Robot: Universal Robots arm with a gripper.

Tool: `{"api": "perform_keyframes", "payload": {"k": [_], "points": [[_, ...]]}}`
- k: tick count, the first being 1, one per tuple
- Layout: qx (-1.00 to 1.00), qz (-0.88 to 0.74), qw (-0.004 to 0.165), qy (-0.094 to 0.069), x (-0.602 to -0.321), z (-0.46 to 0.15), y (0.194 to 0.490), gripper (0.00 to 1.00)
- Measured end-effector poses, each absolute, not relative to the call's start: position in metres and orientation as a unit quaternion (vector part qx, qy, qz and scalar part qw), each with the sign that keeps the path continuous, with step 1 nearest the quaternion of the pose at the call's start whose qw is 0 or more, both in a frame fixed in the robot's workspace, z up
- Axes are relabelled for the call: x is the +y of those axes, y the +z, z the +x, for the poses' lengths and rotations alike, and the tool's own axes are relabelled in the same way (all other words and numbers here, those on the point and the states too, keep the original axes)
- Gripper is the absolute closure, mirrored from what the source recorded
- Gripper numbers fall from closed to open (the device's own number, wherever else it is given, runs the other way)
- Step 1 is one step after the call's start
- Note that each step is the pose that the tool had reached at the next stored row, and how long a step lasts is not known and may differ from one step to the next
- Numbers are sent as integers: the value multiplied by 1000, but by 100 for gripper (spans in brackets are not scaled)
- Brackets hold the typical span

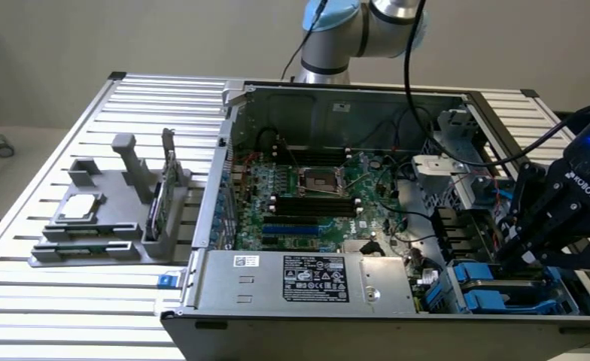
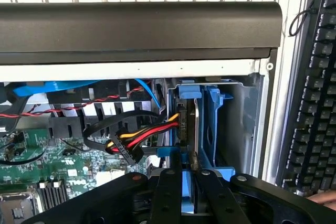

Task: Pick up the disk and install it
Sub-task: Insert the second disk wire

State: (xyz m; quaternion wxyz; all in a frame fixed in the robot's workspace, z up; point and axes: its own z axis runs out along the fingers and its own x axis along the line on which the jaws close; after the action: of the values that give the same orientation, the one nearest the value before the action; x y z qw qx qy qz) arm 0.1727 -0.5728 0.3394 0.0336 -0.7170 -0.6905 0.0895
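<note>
Disk (image 2: 195, 129) stood on edge in the computer case's (image 1: 275, 297) near-right drive bay, pinched between the narrowed gripper (image 2: 188, 192) (long axis running away from the fingers).

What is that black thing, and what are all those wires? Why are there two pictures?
It is a robot arm working on an open computer case that lies on a metal table. One picture comes from a camera standing off to the side. The other comes from a little camera on the robot's wrist, so it looks down past the robot's own hand.

The green board with the wires is the computer's inside. On the exterior view's left, a grey holder keeps a few small parts.

The hand is reaching into the corner of the case. It looks closed on the disk, a metal box in a blue frame, standing on edge in its slot.
</note>
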Motion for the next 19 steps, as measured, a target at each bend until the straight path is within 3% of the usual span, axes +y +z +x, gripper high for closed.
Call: {"api": "perform_keyframes", "payload": {"k": [19], "points": [[-691, -719, 18, 72, -573, 165, 340, 84]]}}
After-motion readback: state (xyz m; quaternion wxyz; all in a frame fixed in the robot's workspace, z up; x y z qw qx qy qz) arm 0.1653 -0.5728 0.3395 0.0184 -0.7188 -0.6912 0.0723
